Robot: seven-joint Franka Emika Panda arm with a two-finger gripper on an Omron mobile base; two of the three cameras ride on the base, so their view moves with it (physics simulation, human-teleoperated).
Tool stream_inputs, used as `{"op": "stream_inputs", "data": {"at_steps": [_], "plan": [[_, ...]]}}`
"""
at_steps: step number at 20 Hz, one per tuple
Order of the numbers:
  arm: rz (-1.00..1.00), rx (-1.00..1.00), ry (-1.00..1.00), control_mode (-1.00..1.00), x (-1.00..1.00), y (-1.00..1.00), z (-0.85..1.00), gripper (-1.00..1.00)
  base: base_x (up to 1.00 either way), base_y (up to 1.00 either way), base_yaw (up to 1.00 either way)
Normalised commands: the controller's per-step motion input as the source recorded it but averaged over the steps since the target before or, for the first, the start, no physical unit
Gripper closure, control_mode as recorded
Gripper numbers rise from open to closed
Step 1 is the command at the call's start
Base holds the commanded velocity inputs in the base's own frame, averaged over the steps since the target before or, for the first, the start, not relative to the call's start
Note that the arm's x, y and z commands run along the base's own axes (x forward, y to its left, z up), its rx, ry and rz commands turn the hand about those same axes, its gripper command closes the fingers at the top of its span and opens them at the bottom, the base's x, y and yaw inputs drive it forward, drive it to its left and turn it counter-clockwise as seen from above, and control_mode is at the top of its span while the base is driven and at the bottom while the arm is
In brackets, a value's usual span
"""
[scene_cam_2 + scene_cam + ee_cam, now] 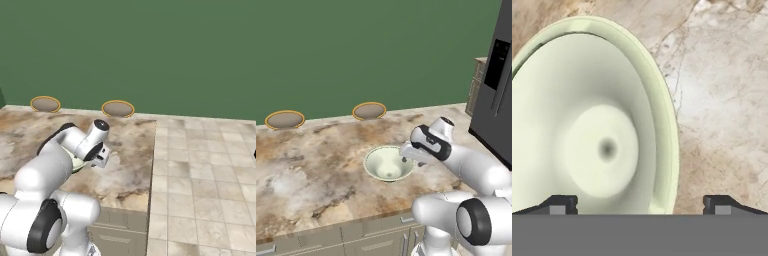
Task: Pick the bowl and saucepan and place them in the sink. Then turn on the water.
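A pale green bowl (388,163) sits upright on a brown marbled counter (311,165), about midway between its front and back edges. A white robot arm reaches in from the right, and its gripper (405,159) hangs just above the bowl's right rim. In the hand view, the bowl (592,125) lies close below, its glossy inside sloping to a small round base. The two dark fingertips (559,204) are spread wide: one is over the inside of the bowl, the other over the counter (722,100) outside the rim, and nothing is held between them. Two flat brown discs (285,119) with gold rims lie at the counter's back edge against a green wall (356,50). A dark fridge (498,80) stands to the right.
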Motion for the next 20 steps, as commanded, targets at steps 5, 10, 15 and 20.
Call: {"op": "stream_inputs", "data": {"at_steps": [5, 10, 15, 20], "plan": [[0.0, 0.04, 0.02, -1.0, 0.08, 0.06, -0.09, -1.0, 0.0, 0.0, 0.0], [0.0, 0.04, 0.01, -1.0, 0.04, 0.04, -0.08, -1.0, 0.0, 0.0, 0.0], [0.0, 0.01, 0.0, -1.0, 0.06, 0.06, -0.07, -1.0, 0.0, 0.0, 0.0], [0.0, 0.0, 0.0, -1.0, 0.1, 0.09, -0.08, -1.0, 0.0, 0.0, 0.0]]}}
